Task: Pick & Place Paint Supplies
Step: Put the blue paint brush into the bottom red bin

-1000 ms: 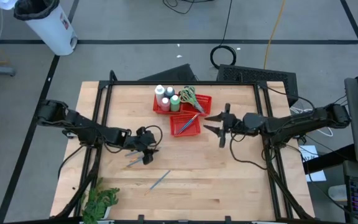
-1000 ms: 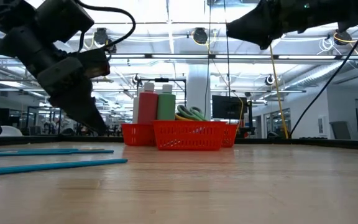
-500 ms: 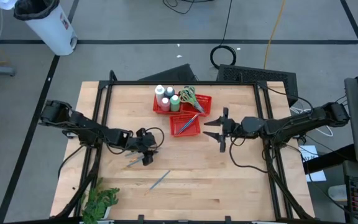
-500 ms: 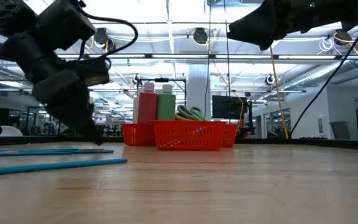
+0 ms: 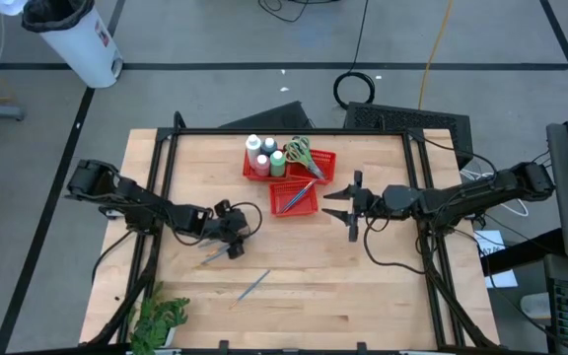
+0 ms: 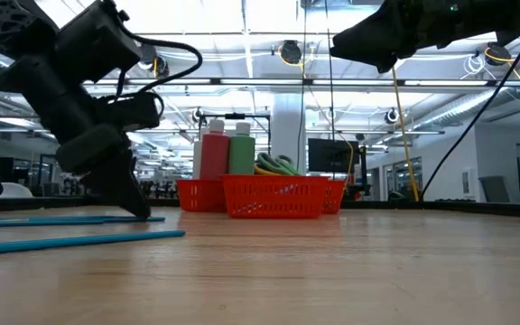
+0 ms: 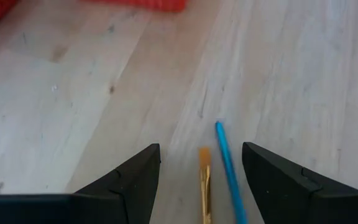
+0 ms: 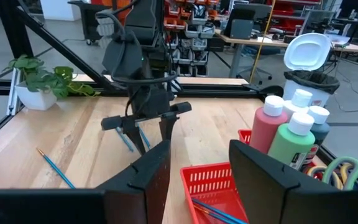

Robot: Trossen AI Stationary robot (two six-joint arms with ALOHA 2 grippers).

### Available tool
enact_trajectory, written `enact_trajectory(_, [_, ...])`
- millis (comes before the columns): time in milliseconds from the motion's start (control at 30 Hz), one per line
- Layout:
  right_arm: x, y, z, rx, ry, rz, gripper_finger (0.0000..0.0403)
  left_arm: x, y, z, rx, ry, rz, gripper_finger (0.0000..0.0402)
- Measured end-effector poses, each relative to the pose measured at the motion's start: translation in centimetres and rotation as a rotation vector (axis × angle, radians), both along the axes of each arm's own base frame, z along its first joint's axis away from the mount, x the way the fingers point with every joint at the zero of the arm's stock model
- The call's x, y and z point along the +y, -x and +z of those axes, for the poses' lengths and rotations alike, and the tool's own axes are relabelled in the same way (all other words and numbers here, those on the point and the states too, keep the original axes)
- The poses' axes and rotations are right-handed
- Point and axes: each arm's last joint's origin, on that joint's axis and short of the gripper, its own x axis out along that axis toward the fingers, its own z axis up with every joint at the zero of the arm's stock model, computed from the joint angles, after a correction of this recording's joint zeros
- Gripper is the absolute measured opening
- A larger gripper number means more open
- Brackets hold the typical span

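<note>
No text, label, brand or number can be read anywhere. The white bin (image 5: 72, 37) beyond the table's (image 5: 383, 286) far left corner bears a small dark mark, perhaps a label, too small to make out.

Left gripper (image 5: 229, 240) hangs low with fingers parted; right gripper (image 5: 348, 205) hovers, fingers apart.

Light wood worktop (image 5: 363, 276) in a black frame, on grey concrete floor (image 5: 215, 39) with dark tape lines. White lidded bin (image 5: 72, 35) at far left corner. Coiled black cable (image 5: 358, 89) behind worktop. Low view: open hall, ceiling strip lights (image 6: 242, 45), white column (image 6: 287, 126), monitors.
</note>
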Motion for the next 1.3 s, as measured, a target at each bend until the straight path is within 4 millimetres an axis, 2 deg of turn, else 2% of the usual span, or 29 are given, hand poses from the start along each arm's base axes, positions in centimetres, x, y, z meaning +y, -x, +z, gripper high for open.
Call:
enact_trajectory(267, [0.0,0.0,-0.1,0.014,0.002,0.000,0.0157,-0.1,-0.4,0.5,-0.015,-0.040,-0.036,0.0234])
enact_trajectory(467, [0.0,0.0,-0.1,0.015,0.002,0.000,0.0157,0.3,0.2,0.2,0.043,-0.103,0.031,0.0234])
enact_trajectory(700, [0.0,0.0,-0.1,0.015,0.002,0.000,0.0157,0.3,0.7,-0.1,0.101,-0.072,0.044,0.0234])
enact_trajectory(900, [0.0,0.0,-0.1,0.015,0.001,0.000,0.0157,0.4,0.8,-0.2,0.105,-0.082,0.054,0.0234])
enact_trajectory(1100, [0.0,0.0,-0.1,0.015,0.001,0.000,0.0157,0.7,0.8,-0.1,0.083,-0.197,0.121,0.0234])
enact_trajectory(1300, [0.0,0.0,-0.1,0.015,0.001,0.000,0.0157,0.7,0.6,0.1,0.054,-0.187,0.141,0.0234])
